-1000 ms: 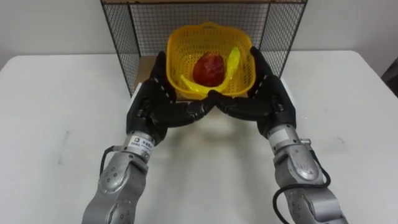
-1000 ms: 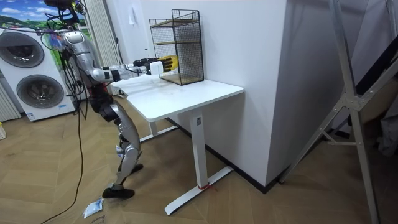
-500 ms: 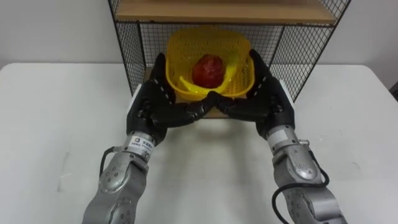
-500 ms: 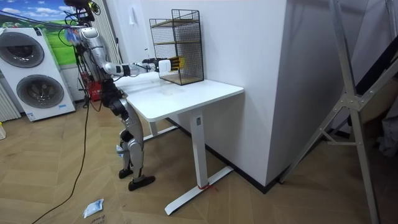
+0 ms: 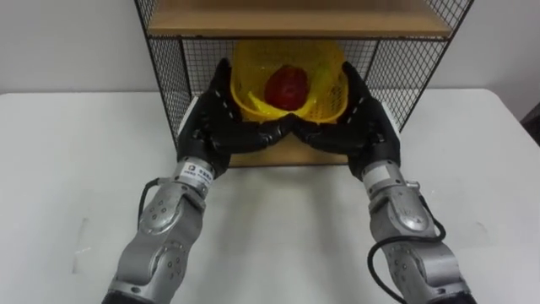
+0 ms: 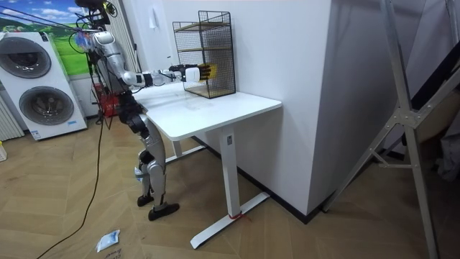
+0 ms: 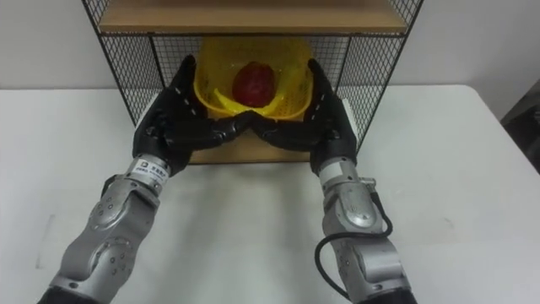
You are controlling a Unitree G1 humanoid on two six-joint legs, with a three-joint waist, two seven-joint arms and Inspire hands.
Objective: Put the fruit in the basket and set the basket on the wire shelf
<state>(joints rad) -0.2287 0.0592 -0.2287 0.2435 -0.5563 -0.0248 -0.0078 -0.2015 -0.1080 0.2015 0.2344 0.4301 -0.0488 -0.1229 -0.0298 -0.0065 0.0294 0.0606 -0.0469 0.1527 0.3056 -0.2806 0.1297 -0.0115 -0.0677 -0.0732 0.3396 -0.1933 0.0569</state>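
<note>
Cradled between the straight fingers of the left hand [image 5: 221, 128] and right hand [image 5: 361, 128], the basket [image 5: 253, 67] with its red fruit [image 5: 287, 87] has moved deeper into the wire shelf [image 5: 167, 76], under its wooden board [image 5: 295, 17], perhaps still lifted.

Basket [image 5: 253, 67] is looking bright yellow, fruit [image 5: 287, 87] dark red — wire shelf [image 5: 169, 76] showing black mesh, table [image 5: 76, 152] plain white.
</note>
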